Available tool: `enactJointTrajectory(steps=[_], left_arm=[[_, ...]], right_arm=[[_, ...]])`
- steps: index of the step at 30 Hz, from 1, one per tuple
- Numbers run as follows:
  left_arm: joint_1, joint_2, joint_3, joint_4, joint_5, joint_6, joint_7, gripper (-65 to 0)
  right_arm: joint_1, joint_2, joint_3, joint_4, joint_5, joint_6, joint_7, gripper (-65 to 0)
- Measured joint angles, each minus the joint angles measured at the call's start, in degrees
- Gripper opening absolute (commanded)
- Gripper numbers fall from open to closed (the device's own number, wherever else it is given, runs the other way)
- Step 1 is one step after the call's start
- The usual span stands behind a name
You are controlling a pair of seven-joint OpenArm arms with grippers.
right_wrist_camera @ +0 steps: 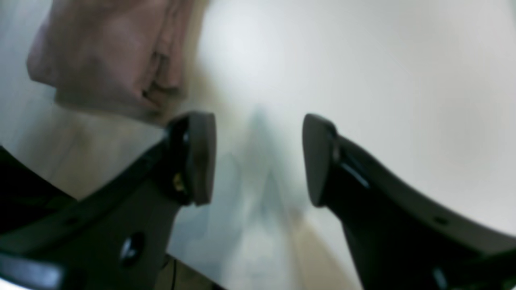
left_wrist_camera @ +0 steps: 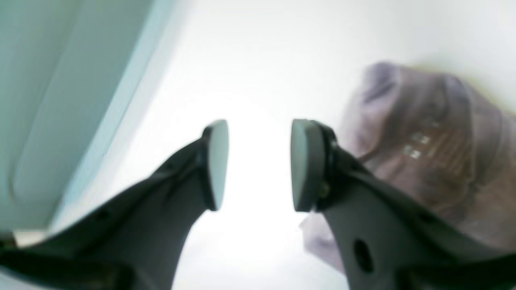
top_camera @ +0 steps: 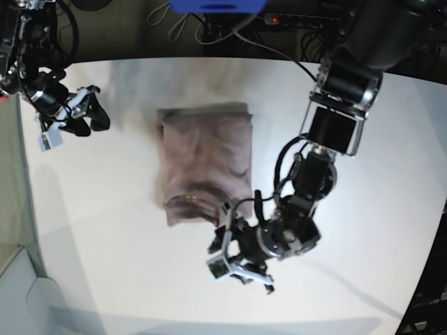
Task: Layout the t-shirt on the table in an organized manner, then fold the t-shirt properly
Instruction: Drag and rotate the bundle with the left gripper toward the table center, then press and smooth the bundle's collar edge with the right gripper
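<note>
Both hands gape empty: left hand (left_wrist_camera: 259,165) beside the folded t-shirt (top_camera: 205,164), right hand (right_wrist_camera: 258,159) well apart.

Both wrist views blurred, t-shirt (left_wrist_camera: 427,153) cut by frame edge, its label print unreadable

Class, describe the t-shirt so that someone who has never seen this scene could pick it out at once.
Start with the big white table that fills the overhead view. Near its middle, between the two robot arms, lies the t-shirt, folded into a compact upright rectangle. It is the only cloth and the only dusty pink thing there; everything around it is white tabletop or dark machinery.
</note>
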Motion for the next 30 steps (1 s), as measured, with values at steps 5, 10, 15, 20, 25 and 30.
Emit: enactJointTrajectory(steps=[5, 10, 15, 20, 25, 30], left_arm=[[8.6, -0.7, -16.4, 8.3, 0.0, 0.1, 9.0, -43.5], [20.4, -4.5, -31.1, 18.2, 0.6, 0.2, 14.2, -62.7], [29.8, -4.8, -40.2, 28.0, 0.3, 0.1, 16.5, -64.1], [36.2, -4.0, -46.4, 36.9, 0.0, -0.1, 16.9, -64.1], [42.8, -3.2, -49.4, 41.7, 0.0, 0.0, 16.6, -64.1], [45.0, -0.5, -54.6, 42.2, 0.2, -0.2, 16.3, -64.1]], right_arm=[[3.6, -0.9, -4.9, 2.6, -0.3, 0.0, -0.6, -45.0], [11.4, -3.3, -11.9, 3.8, 0.2, 0.2, 0.0, -65.0], [18.5, -3.5, -20.0, -4.0, -0.5, 0.2, -0.2, -65.0], [27.6, -3.9, -27.8, -13.5, -0.3, 0.2, 0.7, -65.0], [32.4, -5.6, -32.3, -22.0, 0.1, 0.3, 0.7, -65.0], [35.9, -6.1, -34.9, -33.8, -0.3, 0.1, 6.8, -65.0]])
